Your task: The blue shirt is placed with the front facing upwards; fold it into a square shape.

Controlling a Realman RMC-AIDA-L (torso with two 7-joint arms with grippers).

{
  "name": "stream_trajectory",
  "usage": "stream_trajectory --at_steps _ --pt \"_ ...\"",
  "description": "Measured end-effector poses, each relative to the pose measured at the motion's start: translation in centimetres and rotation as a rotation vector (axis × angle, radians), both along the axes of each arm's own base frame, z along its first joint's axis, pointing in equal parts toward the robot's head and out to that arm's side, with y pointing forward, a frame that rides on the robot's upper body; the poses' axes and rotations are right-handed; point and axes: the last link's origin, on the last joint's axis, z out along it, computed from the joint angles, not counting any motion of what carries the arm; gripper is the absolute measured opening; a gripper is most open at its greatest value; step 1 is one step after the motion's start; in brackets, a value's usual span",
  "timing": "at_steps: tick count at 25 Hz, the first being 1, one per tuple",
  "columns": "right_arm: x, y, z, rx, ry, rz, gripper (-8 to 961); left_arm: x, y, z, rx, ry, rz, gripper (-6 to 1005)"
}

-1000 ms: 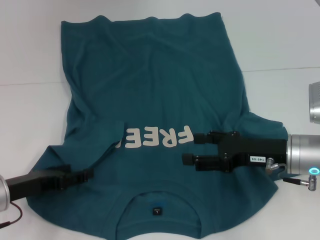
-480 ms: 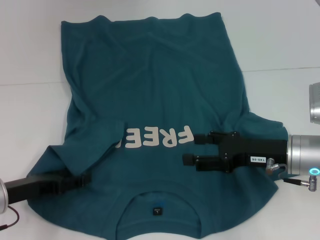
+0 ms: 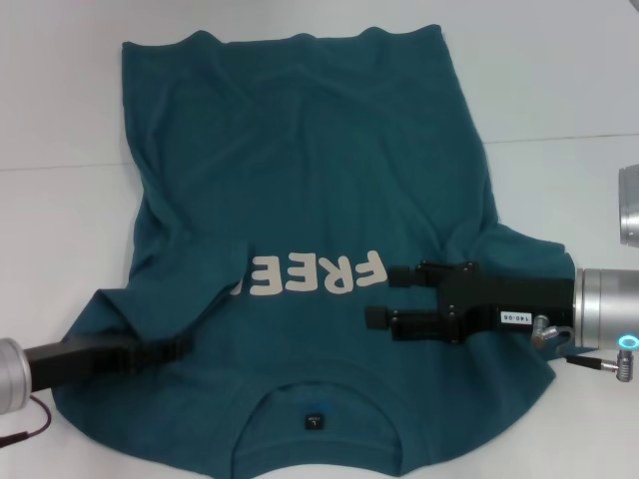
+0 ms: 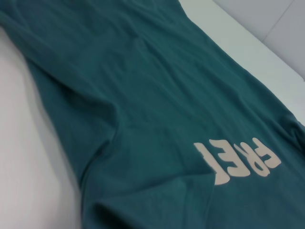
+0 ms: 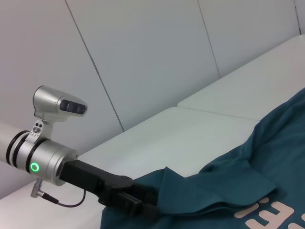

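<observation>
The blue shirt (image 3: 300, 180) lies flat on the white table (image 3: 60, 100), front up, collar and black neck label (image 3: 314, 421) nearest me. Its left sleeve (image 3: 190, 284) is folded inward and covers the end of the pale lettering (image 3: 329, 274). My left gripper (image 3: 185, 347) lies low at the shirt's near left shoulder, its tip against the cloth just below that folded sleeve; the right wrist view shows the left gripper (image 5: 150, 210) at the shirt's edge (image 5: 267, 191). My right gripper (image 3: 382, 294) hovers open over the right chest beside the lettering, holding nothing. The left wrist view shows the shirt (image 4: 143, 95) with white table beside it.
White table shows on both sides of the shirt, with a seam line (image 3: 559, 138) running across at the right. A silver cylinder (image 3: 629, 205) of the right arm sits at the right edge. Pale wall panels (image 5: 143, 57) stand behind the table.
The left gripper lowered slightly at the shirt's left shoulder. The right gripper and the folded sleeve stayed where they were.
</observation>
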Motion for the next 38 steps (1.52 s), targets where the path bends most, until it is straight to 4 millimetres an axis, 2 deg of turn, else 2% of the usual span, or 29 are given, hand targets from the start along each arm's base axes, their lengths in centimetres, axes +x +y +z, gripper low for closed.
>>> stream_trajectory --at_steps 12,17,28,33,36,38 --pt "0.3 -0.1 0.2 0.007 -0.002 -0.005 882 0.6 0.6 -0.2 0.001 0.003 -0.014 872" --pt "0.2 -0.1 0.3 0.011 -0.003 -0.002 883 0.6 0.9 0.0 0.011 0.002 -0.012 703" --pt "0.2 -0.1 0.3 0.012 -0.001 -0.002 884 0.8 1.0 -0.1 0.006 0.004 -0.014 467" --pt "0.2 -0.1 0.3 0.013 0.000 -0.003 882 1.0 1.0 -0.1 -0.002 -0.015 -0.005 261" --pt "0.3 -0.1 0.3 0.013 0.000 -0.003 882 1.4 0.9 -0.2 -0.017 -0.048 0.011 7" --pt "0.3 -0.1 0.3 0.013 0.000 -0.003 882 1.8 0.8 -0.4 -0.033 -0.070 0.016 5"
